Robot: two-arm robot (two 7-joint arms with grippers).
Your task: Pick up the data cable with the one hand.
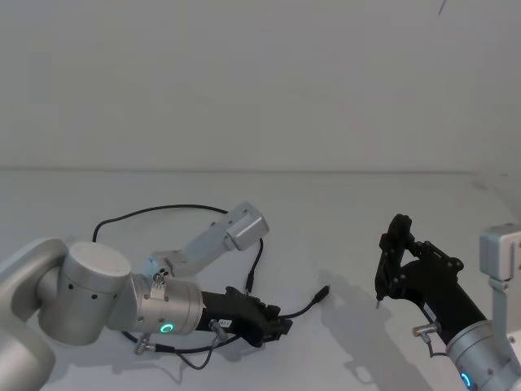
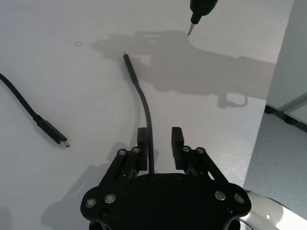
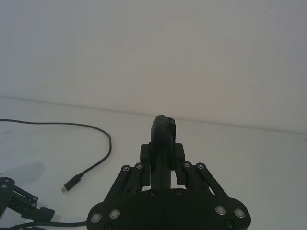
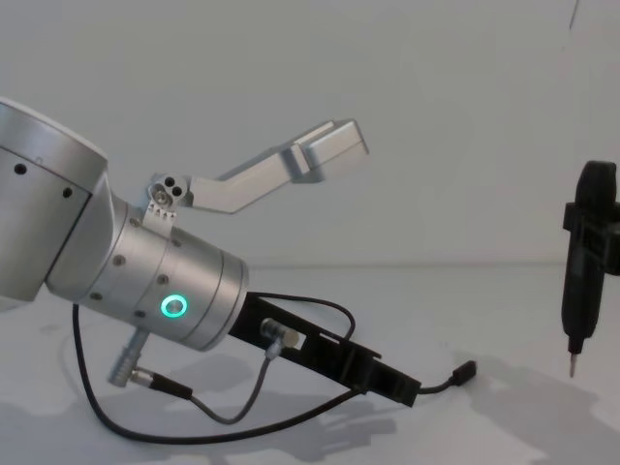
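The data cable (image 1: 163,208) is thin and black and lies in a loop on the white table (image 1: 342,220). One plug (image 2: 127,60) lies ahead of my left gripper (image 2: 159,139), the other plug (image 2: 61,139) off to its side. The left gripper (image 1: 273,322) is low over the table and open. A stretch of the cable (image 2: 144,103) runs between its fingers (image 2: 142,141), close to one of them. My right gripper (image 1: 397,265) stands at the right, shut on a slim black upright tool (image 4: 586,262) with a metal tip (image 2: 191,29).
A short grey wire with a silver plug (image 4: 276,334) hangs from my left wrist, close to the gripper. A silver bracket (image 1: 244,226) sticks out above the left arm. The tool's tip hovers above the table beyond the cable's near plug (image 1: 324,292).
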